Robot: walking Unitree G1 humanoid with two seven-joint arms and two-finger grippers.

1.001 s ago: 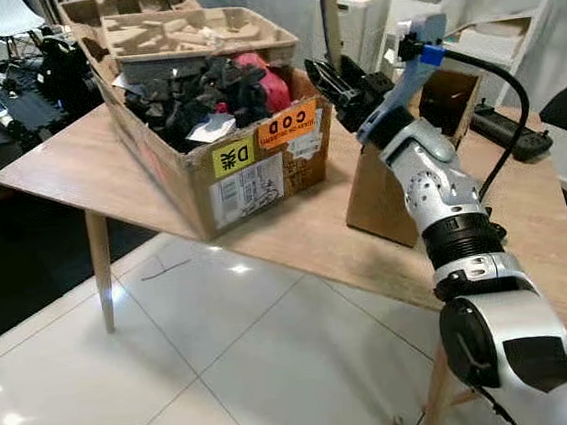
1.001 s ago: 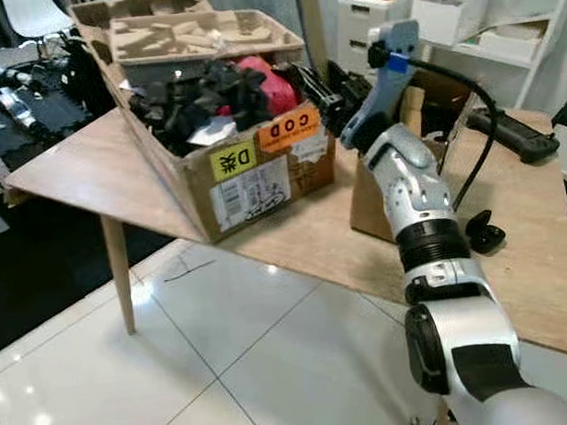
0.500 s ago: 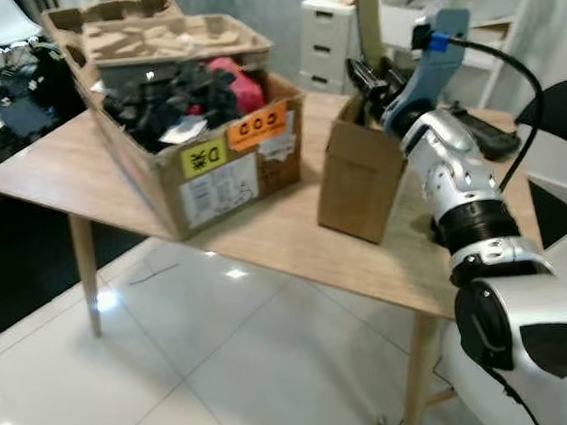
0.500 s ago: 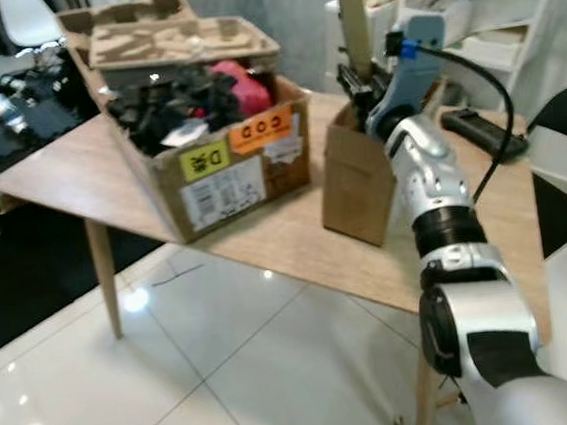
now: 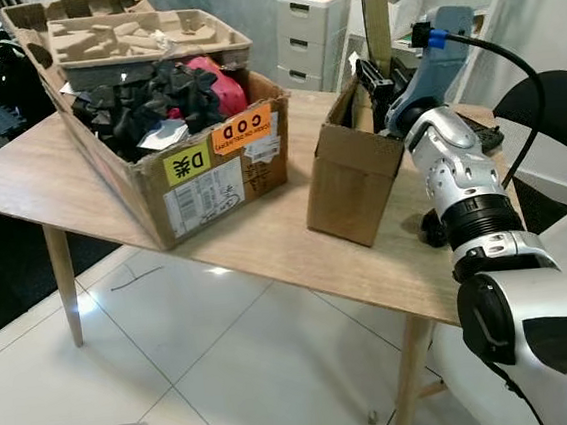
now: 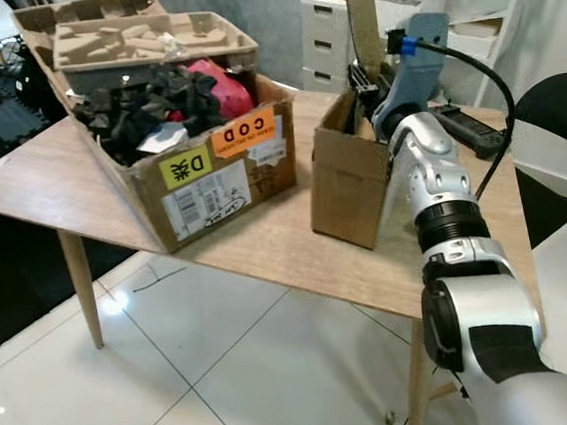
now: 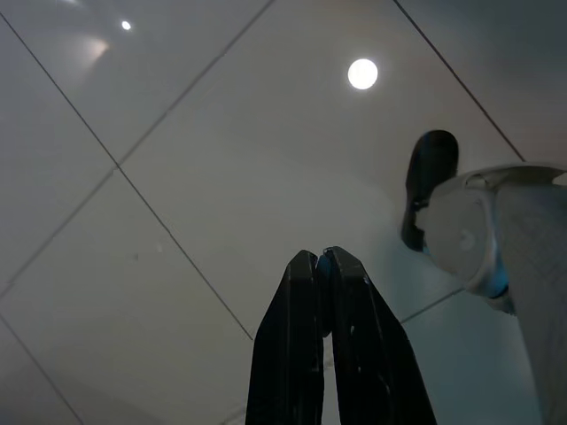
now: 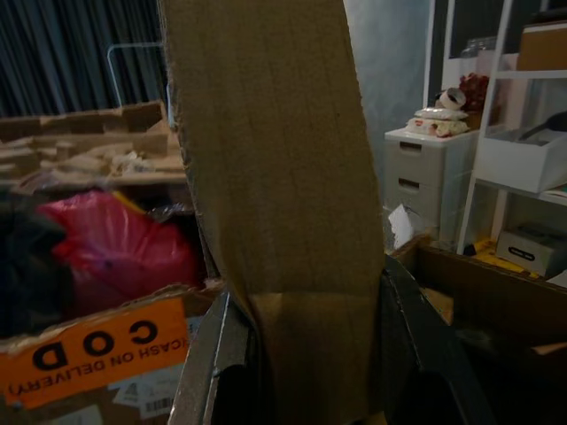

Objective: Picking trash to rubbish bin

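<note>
**Carrying the cardboard strip to the small box**

Holding a tall cardboard strip (image 8: 275, 177) upright, the right tool (image 5: 376, 75) now sits at the top rim of the small open cardboard box (image 5: 346, 181), on that box's far side from the camera. A second ago the same tool was beside the large carton, with the strip standing up from it in the head views; half a second ago it was already close to the small box with the strip rising above it. The whole scene has also slid across the head views, so the camera has moved too and part of that shift is the robot's own motion.

The right wrist view shows the strip clamped between the two black fingers (image 8: 213, 354), one on each side edge of the cardboard, with the small box's open inside just beyond.

The large carton (image 5: 172, 153), stuffed with dark scraps and a red piece and topped by a moulded pulp tray (image 5: 136, 36), stands on the wooden surface (image 5: 265, 229) just beside the small box, on the side away from the arm.

The left tool (image 7: 323, 354) hangs idle over the tiled floor (image 7: 177, 177), its fingers pressed together on nothing.

Judging from this, the small box serves as the bin, and the strip looks ready to be lowered in and released.
</note>
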